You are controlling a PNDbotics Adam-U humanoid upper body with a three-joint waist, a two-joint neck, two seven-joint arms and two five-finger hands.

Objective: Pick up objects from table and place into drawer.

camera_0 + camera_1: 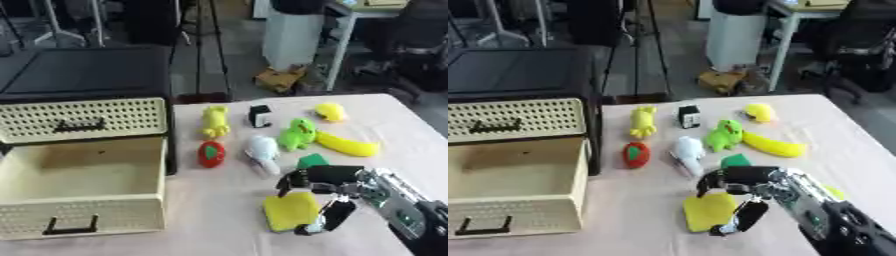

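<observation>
Pink cloth covers the bench (219,210), the biggest thing here. Next in size is the cream drawer box (83,117) on the left side. Its lower drawer (83,175) is pulled out, and the part of its floor that shows looks bare. So no toy seems to be put away yet, and almost all the work is left.

The right robot hand (322,186) comes in from the lower right. Its fingers curl down over the yellow square (291,211), a flat soft thing lying near the front of the bench. One dark finger (337,215) rests at its right edge. It is hard to tell if the robot hand really holds the square or only touches it. The square seems to lie flat on the bench.

Behind it lie the other toys, all waiting: a long yellow banana (348,145), a bright green toy (297,134), a white toy (262,152), a tall yellow toy (214,120), a red strawberry (210,154), a small yellow toy (330,112) and a black and white block (259,115). A small green piece (311,161) is partly hidden behind the robot hand.

The left robot hand does not show. The drawer's front inside corner is hidden by its own wall.
</observation>
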